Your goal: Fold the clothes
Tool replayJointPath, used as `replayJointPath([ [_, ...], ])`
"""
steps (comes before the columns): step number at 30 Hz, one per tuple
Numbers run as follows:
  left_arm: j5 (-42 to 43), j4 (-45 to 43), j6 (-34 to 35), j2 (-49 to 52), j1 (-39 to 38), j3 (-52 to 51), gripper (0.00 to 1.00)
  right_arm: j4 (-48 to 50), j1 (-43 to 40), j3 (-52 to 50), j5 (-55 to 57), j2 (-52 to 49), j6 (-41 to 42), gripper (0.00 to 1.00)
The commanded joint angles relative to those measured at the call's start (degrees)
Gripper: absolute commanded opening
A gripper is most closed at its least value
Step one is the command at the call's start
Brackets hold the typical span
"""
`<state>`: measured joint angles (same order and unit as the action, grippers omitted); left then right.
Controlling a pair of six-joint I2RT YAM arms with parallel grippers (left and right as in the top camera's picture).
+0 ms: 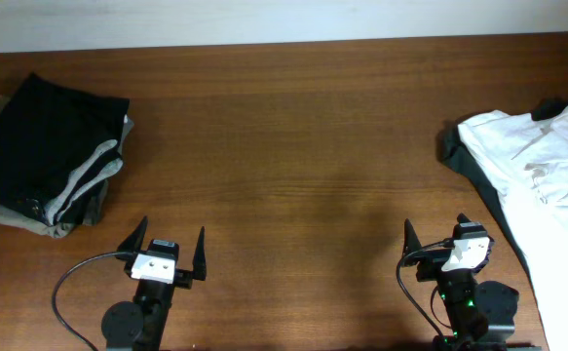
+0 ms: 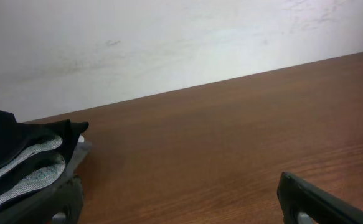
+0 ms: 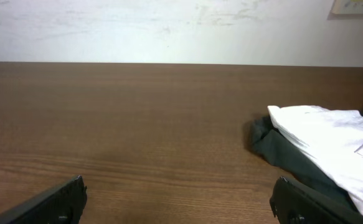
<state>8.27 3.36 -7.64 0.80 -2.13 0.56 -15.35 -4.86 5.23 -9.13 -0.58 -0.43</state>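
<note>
A crumpled white shirt point(image 1: 547, 166) lies at the table's right edge, on top of a dark slate-blue garment point(image 1: 473, 180) that shows along its left side. The right wrist view has the white shirt point(image 3: 330, 137) and the dark garment point(image 3: 281, 152) ahead to the right. My right gripper point(image 1: 436, 234) stands open near the front edge, left of this pile and apart from it, its jaws point(image 3: 178, 193) wide over bare wood. My left gripper point(image 1: 171, 236) is open at the front left, with nothing between its fingers point(image 2: 296, 196).
A stack of folded dark and grey clothes point(image 1: 45, 151) sits at the back left, and shows at the left in the left wrist view point(image 2: 19, 162). The brown wooden table point(image 1: 293, 146) stretches between the two piles. A white wall runs behind the table's far edge.
</note>
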Motion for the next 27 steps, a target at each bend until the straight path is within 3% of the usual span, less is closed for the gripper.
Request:
replayJointPath([
  [1, -0.6, 0.6, 0.5, -0.4, 0.0, 0.0, 0.99, 0.0, -0.4, -0.4, -0.5, 0.2, 0.1, 0.99],
  [27, -1.0, -1.2, 0.3, -0.4, 0.0, 0.0, 0.99, 0.6, -0.4, -0.4, -1.1, 0.2, 0.1, 0.99],
])
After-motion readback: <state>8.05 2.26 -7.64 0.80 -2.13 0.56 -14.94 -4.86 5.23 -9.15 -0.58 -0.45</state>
